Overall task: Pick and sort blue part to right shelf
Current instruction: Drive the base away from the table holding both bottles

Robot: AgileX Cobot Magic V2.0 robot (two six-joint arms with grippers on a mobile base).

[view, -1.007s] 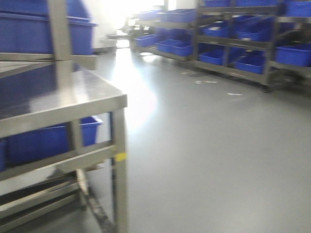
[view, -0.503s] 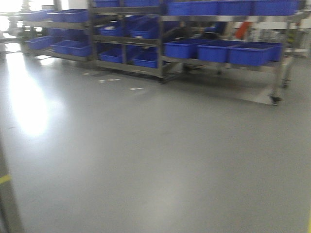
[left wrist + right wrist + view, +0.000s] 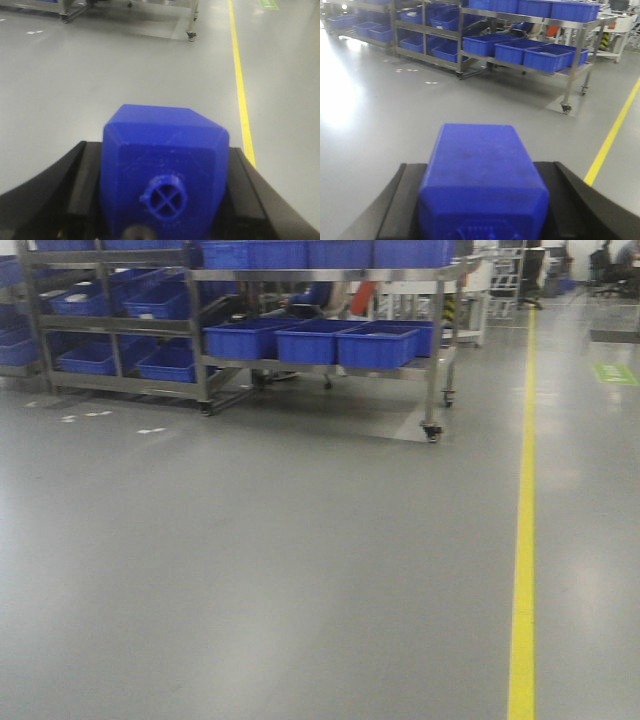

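My left gripper point(image 3: 159, 150) is shut on a blue part point(image 3: 165, 170), a chunky block with a round cross-shaped hole facing the camera, held between black fingers point(image 3: 80, 175). My right gripper point(image 3: 481, 167) is shut on a second blue part point(image 3: 482, 175), a smooth rectangular block. Both hang above bare grey floor. The right shelf point(image 3: 436, 340), a grey steel rack on castors, carries rows of large blue bins point(image 3: 377, 345) and stands across the floor at the top of the front view. The right wrist view shows the shelf point(image 3: 572, 55) far ahead too. Neither gripper appears in the front view.
More steel racks with blue bins point(image 3: 95, 355) run along the back left. A yellow floor line point(image 3: 522, 540) runs front to back on the right. A green floor mark point(image 3: 614, 372) lies beyond it. White scraps point(image 3: 150, 430) dot the grey floor before the racks.
The front view has swung right: the steel table at the left left the frame, the bin racks slid leftward, and the yellow line came into view.
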